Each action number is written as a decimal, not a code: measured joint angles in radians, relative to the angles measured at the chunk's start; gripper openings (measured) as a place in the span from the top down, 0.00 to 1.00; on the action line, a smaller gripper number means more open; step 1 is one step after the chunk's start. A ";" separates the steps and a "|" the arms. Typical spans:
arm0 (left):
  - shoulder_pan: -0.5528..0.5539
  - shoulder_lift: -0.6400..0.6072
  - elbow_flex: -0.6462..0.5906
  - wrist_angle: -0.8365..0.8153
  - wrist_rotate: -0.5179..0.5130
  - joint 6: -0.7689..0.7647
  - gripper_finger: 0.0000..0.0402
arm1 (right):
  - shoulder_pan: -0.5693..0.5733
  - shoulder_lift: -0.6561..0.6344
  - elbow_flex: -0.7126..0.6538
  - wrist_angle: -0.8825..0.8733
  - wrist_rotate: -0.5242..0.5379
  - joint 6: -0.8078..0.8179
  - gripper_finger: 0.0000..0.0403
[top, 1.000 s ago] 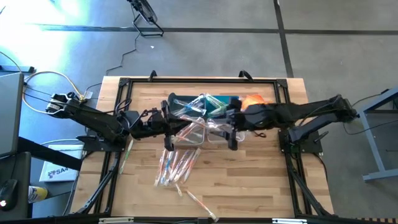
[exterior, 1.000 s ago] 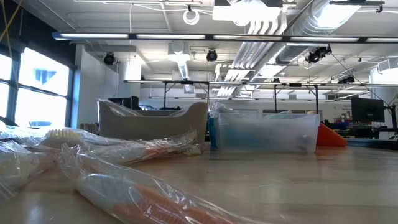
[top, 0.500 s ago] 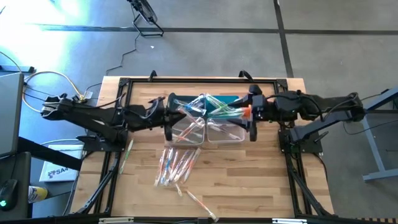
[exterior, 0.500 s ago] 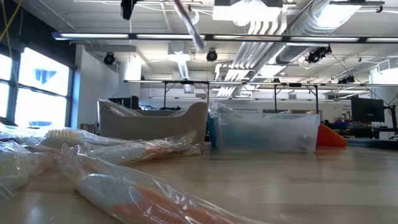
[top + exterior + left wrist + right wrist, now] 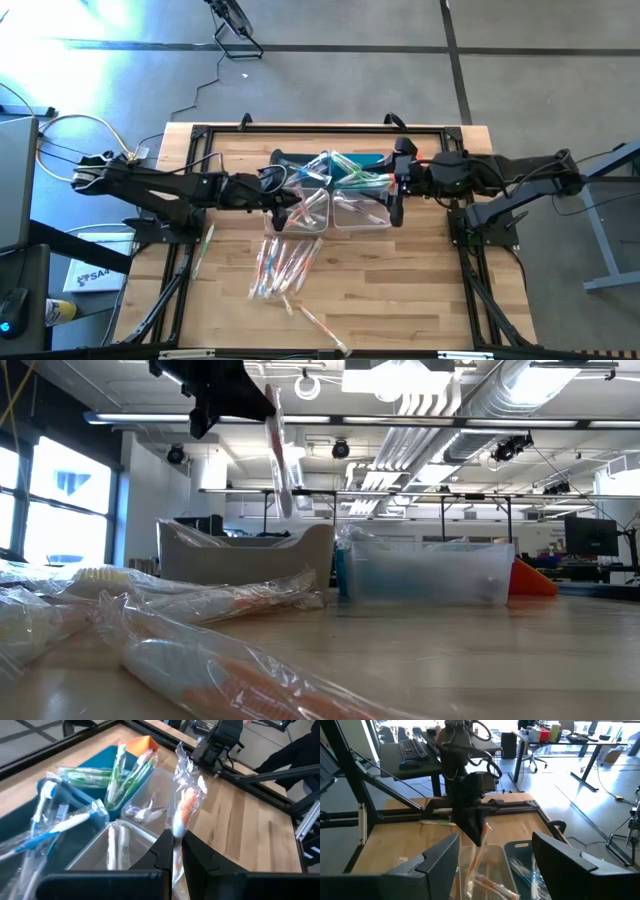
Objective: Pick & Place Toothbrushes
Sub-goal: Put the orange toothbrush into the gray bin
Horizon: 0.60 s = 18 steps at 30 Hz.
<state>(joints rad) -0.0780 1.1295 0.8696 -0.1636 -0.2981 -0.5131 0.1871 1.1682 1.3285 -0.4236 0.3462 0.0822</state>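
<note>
Your left gripper [image 5: 172, 851] is pinched shut on an orange-handled toothbrush [image 5: 184, 810] in its clear wrapper, held above the clear bins [image 5: 330, 210] at mid-table. The low view shows the brush's lower end hanging just above the bin rims. Your right gripper [image 5: 495, 857] stands with its fingers spread wide and nothing between them, just right of the same bins and facing the left arm.

Risk: the hold is on the upper end of the brush, with most of its length and the loose wrapper hanging free. I judge it may slip or swing on release and land across a rim rather than inside. The wrapper could also catch on the green toothbrushes [image 5: 122, 775] that overhang the blue bin [image 5: 350, 165].

Room: both arms meet over the bins from opposite sides, so lateral room there is tight. More wrapped toothbrushes [image 5: 285, 265] lie loose nearer the front edge, and the table [image 5: 420, 300] is bare to their right.
</note>
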 joint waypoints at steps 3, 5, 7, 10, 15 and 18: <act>0.000 0.037 0.000 0.002 -0.001 -0.044 0.96 | 0.000 0.009 0.000 0.000 0.000 0.000 0.40; 0.000 0.067 0.000 0.003 -0.013 -0.063 0.96 | 0.000 0.015 0.000 -0.003 0.000 0.004 0.40; 0.000 0.093 0.000 -0.003 -0.031 -0.080 0.96 | 0.000 0.018 0.000 -0.015 0.000 0.004 0.40; 0.011 0.128 0.000 -0.003 -0.032 -0.109 0.96 | 0.000 0.017 0.000 -0.019 0.000 0.004 0.40; 0.027 0.171 0.000 -0.001 -0.037 -0.164 0.96 | 0.000 0.028 0.000 -0.025 0.000 0.004 0.40; 0.034 0.192 0.000 -0.002 -0.038 -0.191 0.96 | 0.000 0.032 -0.001 -0.024 0.000 0.005 0.40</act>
<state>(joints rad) -0.0444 1.3219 0.8696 -0.1658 -0.3359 -0.7041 0.1871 1.2007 1.3277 -0.4477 0.3462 0.0868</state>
